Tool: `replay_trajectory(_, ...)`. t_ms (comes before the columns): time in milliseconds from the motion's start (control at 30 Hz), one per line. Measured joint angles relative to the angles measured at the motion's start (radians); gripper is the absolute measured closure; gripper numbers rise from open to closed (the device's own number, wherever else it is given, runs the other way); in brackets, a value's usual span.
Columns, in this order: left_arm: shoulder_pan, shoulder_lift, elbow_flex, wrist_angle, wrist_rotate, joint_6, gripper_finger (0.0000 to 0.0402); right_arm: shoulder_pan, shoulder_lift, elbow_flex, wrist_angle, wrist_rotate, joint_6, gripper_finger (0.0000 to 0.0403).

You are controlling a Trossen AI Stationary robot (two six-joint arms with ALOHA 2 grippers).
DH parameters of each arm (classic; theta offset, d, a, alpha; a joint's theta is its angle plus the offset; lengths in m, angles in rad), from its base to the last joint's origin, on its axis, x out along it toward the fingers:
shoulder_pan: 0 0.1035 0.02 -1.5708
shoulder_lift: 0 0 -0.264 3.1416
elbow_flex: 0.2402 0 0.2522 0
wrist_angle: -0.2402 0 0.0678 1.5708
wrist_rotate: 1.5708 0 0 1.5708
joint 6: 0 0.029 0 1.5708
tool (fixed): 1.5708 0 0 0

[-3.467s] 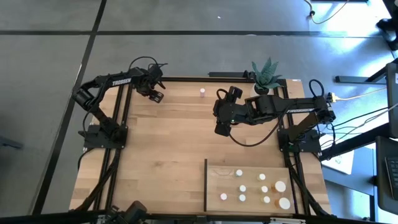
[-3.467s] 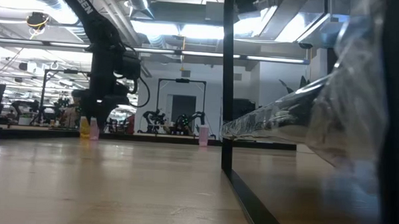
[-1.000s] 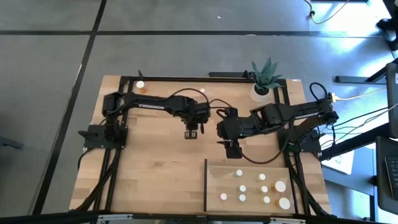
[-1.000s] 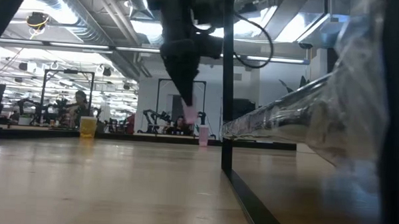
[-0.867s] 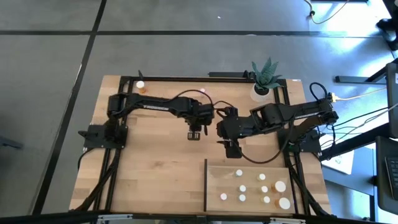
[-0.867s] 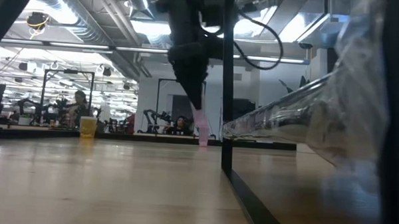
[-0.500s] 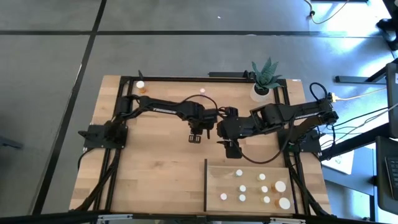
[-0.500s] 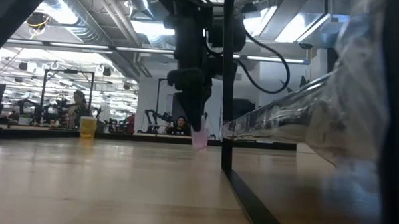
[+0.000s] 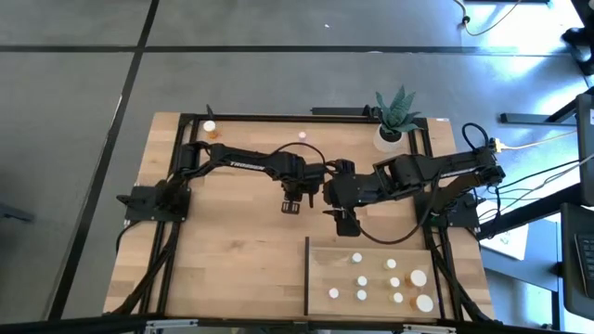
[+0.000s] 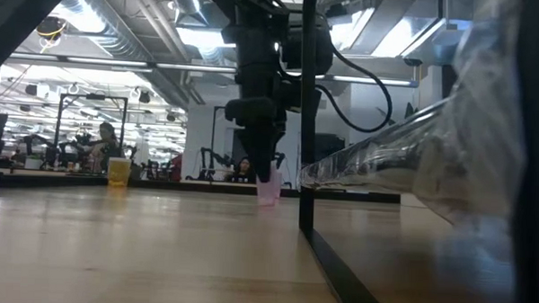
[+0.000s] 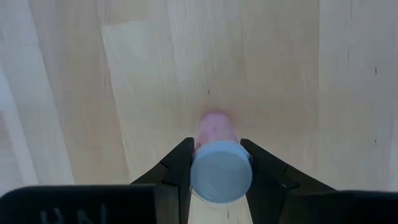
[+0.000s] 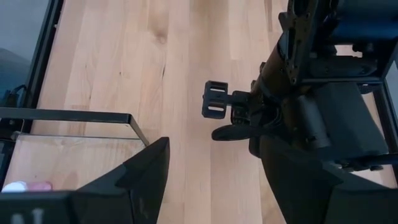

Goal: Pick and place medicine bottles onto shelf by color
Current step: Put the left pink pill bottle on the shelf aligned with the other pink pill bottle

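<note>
High view: grey floor around a plank tabletop in a dark frame. Potted plant at about 1 o'clock on the table. Shelf, a light-wood panel with a dark upright edge, at 5 o'clock; nine white-capped medicine bottles stand on it, some with orange bodies. One more bottle at the 11 o'clock corner, and one small pink bottle at the far edge near 12 o'clock. Left gripper at table centre; right gripper just beside it toward 3 o'clock, close to the shelf's far corner.

Low view: workshop hall with ceiling lights and other rigs behind. The left gripper hangs down with a pink bottle at its tip, the bottle low over the tabletop; contact with the wood cannot be told. A yellow-orange bottle stands far back at 9 o'clock.

Left wrist view: bare planks below. The two fingers are closed narrow on the pink bottle, pinching it just under its white cap.

Right wrist view: fingers spread wide, holding nothing. Shelf corner at 8 o'clock; the left arm fills 2 o'clock.
</note>
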Motion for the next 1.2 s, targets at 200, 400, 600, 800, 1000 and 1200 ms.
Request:
replay_trajectory(200, 0.0, 0.0, 0.0, -0.025, 0.0, -0.008, 0.0299, 0.0, 0.0, 0.0, 0.008, 0.0, 0.0, 0.0151)
replay_trajectory(400, 0.0, 0.0, 0.0, -0.028, -0.001, -0.034, 0.0299, 0.0, 0.0, 0.0, 0.008, 0.0, 0.0, 0.0151)
replay_trajectory(600, 0.003, 0.0, 0.0, -0.032, 0.0, -0.054, 0.0299, 0.0, 0.0, 0.0, 0.008, 0.0, 0.0, 0.0151)
replay_trajectory(800, 0.002, 0.003, 0.0, -0.031, -0.005, -0.061, 0.0299, 0.0, 0.0, 0.0, 0.008, 0.0, 0.0, 0.0151)
replay_trajectory(1000, 0.002, 0.005, 0.0, -0.036, -0.003, -0.06, 0.0298, 0.0, 0.0, 0.0, 0.008, 0.0, 0.0, 0.0151)
replay_trajectory(1200, 0.002, 0.009, 0.0, -0.043, 0.001, -0.053, 0.0278, 0.0, 0.0, 0.0, 0.008, 0.0, 0.0, 0.0151)
